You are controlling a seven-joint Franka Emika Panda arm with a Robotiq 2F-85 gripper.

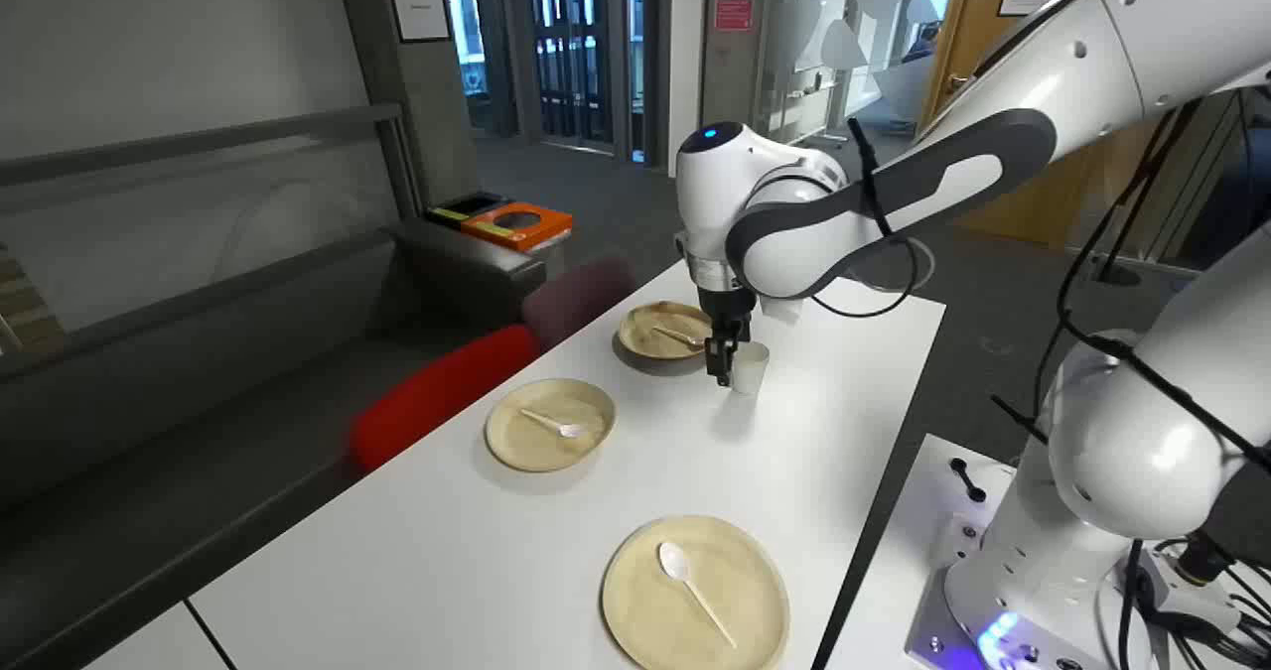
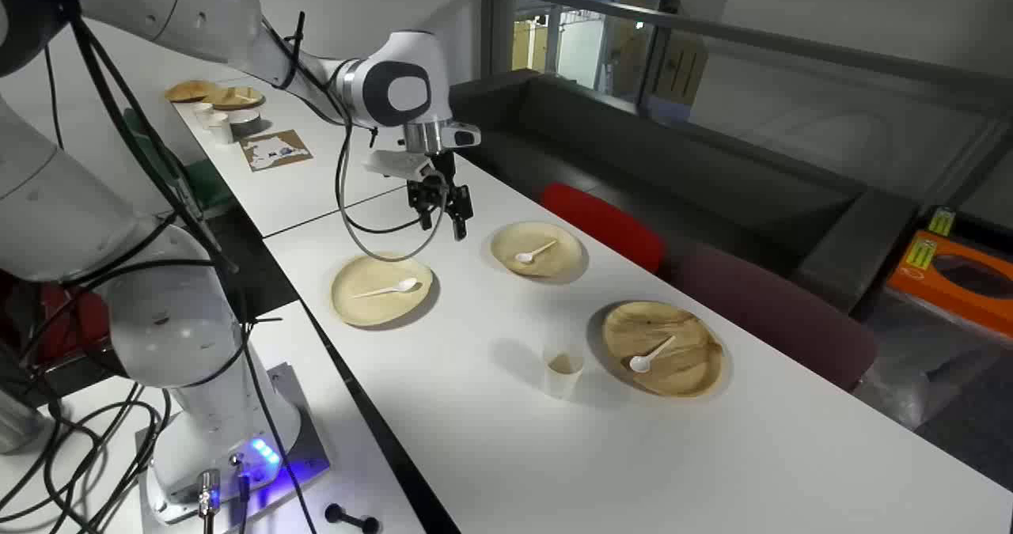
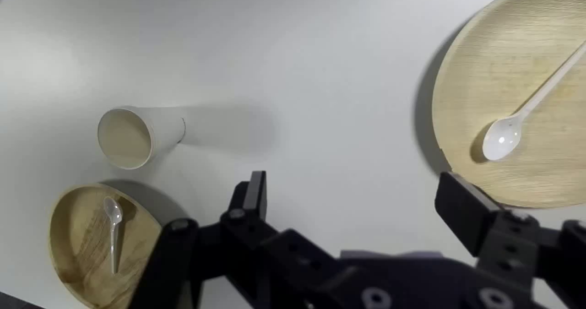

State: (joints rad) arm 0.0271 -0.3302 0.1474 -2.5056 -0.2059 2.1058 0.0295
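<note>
At the left of an exterior view, two pale cups (image 2: pixel 220 129) stand on the far part of your worktop (image 2: pixel 633 463), near a flat brown-and-white sheet (image 2: pixel 273 150). Your arm's base (image 2: pixel 225 439) sits closer, across a dark gap from the worktop, with its blue lights (image 2: pixel 265 450) on. Next you have a pale plate (image 2: pixel 380 312) with a white spoon (image 2: pixel 406 285) lying in it. Just right of that, your gripper (image 2: pixel 443 228) hangs in the air over the worktop, its fingers spread wide around open air. Past it you find a second pale plate (image 2: pixel 554 263), bearing a second spoon (image 2: pixel 524 258). Farther right, the white cup (image 2: pixel 560 382) stands upright on the worktop; your wrist view shows it left of the fingers. Beyond it, a red chair (image 2: pixel 605 225) is at the worktop's edge. Then comes the brown plate (image 2: pixel 688 368), just beside the cup but apart from it, with a third spoon (image 2: pixel 639 365) inside. At the far right you can see a maroon chair (image 2: pixel 779 312) by the worktop and an orange bin top (image 2: pixel 918 281).
</note>
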